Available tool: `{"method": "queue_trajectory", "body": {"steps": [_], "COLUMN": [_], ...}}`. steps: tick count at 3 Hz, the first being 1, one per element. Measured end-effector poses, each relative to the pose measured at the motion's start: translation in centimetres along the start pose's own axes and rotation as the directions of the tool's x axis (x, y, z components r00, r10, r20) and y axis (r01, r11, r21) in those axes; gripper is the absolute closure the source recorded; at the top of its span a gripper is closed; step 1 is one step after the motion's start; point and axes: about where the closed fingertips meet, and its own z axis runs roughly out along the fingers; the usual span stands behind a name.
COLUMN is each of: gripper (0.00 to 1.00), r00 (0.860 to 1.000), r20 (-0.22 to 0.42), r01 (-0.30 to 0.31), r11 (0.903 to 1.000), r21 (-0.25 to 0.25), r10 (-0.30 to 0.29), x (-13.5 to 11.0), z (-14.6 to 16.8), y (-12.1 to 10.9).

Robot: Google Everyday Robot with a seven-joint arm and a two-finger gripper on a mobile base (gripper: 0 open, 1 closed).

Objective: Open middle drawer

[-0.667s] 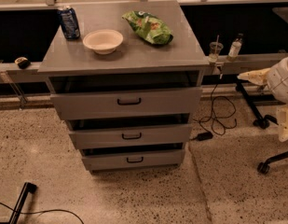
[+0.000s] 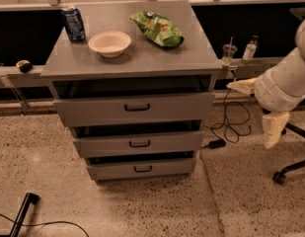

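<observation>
The grey cabinet has three drawer fronts stacked. The middle drawer (image 2: 102, 145) is the mid-sized one, with a small black bar handle (image 2: 139, 143) at its centre. All three fronts stand slightly out from the frame, with dark gaps above them. My gripper (image 2: 258, 107) is at the right of the cabinet, about level with the top drawer and clear of it. Its cream fingers (image 2: 241, 86) are spread open and hold nothing. It is well to the right of and above the middle handle.
On the cabinet top (image 2: 142, 58) are a blue can (image 2: 73, 23), a white bowl (image 2: 109, 43) and a green snack bag (image 2: 158, 28). A cup (image 2: 228, 54) and a bottle (image 2: 248, 50) stand on the ledge at right. Cables (image 2: 231, 127) and a chair base (image 2: 290, 169) lie on the floor at right.
My arm and gripper have shifted a little to the left, towards the cabinet. The drawers and the things on top have not moved.
</observation>
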Motion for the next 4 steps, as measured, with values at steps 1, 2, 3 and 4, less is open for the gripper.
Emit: {"method": "queue_trajectory", "body": {"steps": [1,2,3,4], "gripper": [0.00,0.00,0.00,0.00], "r00": [0.997,0.983,0.982,0.972], "r20": [0.065,0.176,0.181,0.236], "r01": [0.041,0.049,0.056,0.031], "r11": [0.9988,0.9987,0.9982,0.9892], "r21": [-0.027,-0.012,-0.022,-0.143], "r10": [-0.039,-0.046,-0.051,0.004], "x": [-4.3,-6.7,-6.6,-7.8], "z": [8.9,12.8,13.2,18.3], "y": [-1.9,-1.7,-1.6,-1.6]}}
